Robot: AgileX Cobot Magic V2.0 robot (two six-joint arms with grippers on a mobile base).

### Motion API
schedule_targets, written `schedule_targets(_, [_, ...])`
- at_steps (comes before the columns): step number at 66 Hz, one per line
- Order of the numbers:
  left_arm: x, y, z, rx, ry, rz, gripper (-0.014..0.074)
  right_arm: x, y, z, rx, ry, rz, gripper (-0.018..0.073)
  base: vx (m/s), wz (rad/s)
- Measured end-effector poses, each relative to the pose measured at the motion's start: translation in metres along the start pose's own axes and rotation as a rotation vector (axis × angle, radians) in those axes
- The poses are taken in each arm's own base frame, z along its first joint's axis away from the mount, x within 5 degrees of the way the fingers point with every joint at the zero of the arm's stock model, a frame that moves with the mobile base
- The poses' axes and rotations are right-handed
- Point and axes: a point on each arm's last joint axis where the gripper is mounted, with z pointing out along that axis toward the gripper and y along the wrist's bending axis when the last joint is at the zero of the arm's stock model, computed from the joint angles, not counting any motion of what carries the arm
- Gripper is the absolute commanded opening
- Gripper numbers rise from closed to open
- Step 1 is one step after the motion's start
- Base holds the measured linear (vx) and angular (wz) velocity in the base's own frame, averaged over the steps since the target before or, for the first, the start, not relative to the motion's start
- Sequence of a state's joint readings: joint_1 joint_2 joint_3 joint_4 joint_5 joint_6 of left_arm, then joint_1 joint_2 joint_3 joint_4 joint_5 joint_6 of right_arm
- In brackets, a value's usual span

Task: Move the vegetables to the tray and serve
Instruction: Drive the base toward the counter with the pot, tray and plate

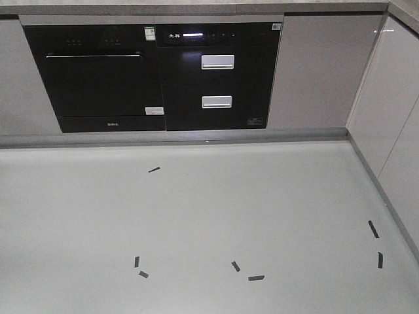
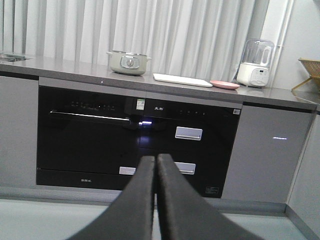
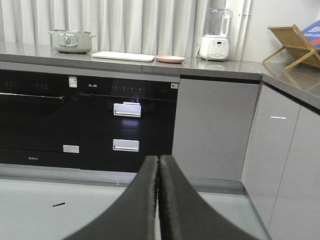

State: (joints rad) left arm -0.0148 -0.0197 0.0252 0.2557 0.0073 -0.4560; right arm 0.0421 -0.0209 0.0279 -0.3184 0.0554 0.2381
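Note:
The cream-white tray (image 2: 182,80) (image 3: 122,56) lies flat on the grey countertop, far ahead of both arms. A round pink plate (image 2: 225,84) (image 3: 170,59) sits just right of it. The vegetables are out of view; from this low angle I cannot see onto the plate. My left gripper (image 2: 155,157) is shut with nothing between its fingers, held low in front of the black appliances. My right gripper (image 3: 158,158) is shut and empty too, pointing at the cabinet fronts. Neither gripper appears in the front view.
On the counter stand a pale lidded pot (image 2: 129,62) (image 3: 71,41), a white blender (image 2: 255,63) (image 3: 216,34) and a bamboo rack (image 3: 295,45). A black oven (image 1: 98,78) and drawer unit (image 1: 219,78) fill the cabinet front. Black tape marks (image 1: 255,277) dot the floor. Cabinets (image 1: 393,118) run along the right.

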Motion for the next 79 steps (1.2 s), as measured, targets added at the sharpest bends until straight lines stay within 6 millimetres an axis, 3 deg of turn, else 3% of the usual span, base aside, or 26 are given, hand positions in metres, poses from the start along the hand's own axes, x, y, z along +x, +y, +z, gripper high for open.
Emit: schedule_targets(79, [0.0000, 0.0000, 0.0000, 0.000, 0.000, 0.000, -0.0006, 0.0002, 0.0000, 0.0000, 0.000, 0.002, 0.000, -0.0008, 0.05, -0.02])
